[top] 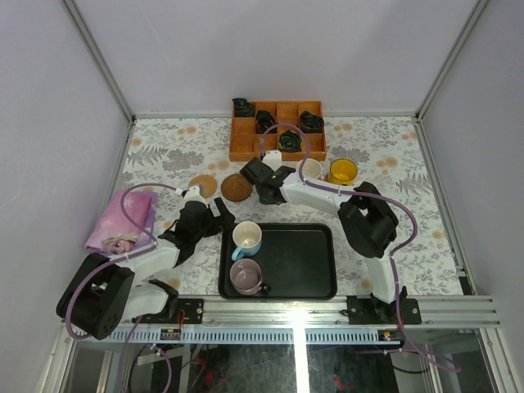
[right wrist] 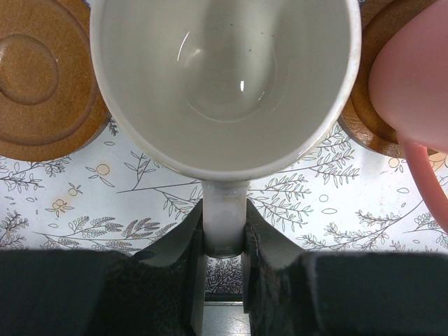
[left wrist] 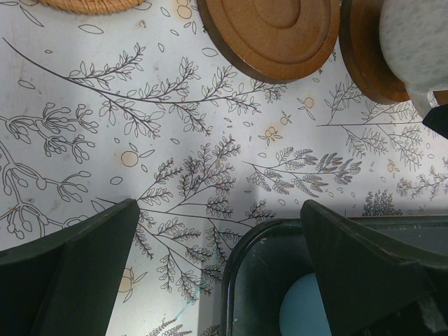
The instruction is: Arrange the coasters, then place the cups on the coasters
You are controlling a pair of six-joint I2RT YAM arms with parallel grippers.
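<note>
Right jaws pinch cream-white cup [right wrist: 224, 70] by its handle only; left jaws wide open, empty. Risk: cup pivots in grip, knocks adjacent pink cup [right wrist: 413, 91].

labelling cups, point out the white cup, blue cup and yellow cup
white cup [right wrist: 224, 84]: right wrist view, its inside
blue cup [top: 246, 237]: top view, its white inside
yellow cup [top: 342, 171]: top view, its inside

Two cups [top: 246, 239] in tray [top: 304, 264]
</note>
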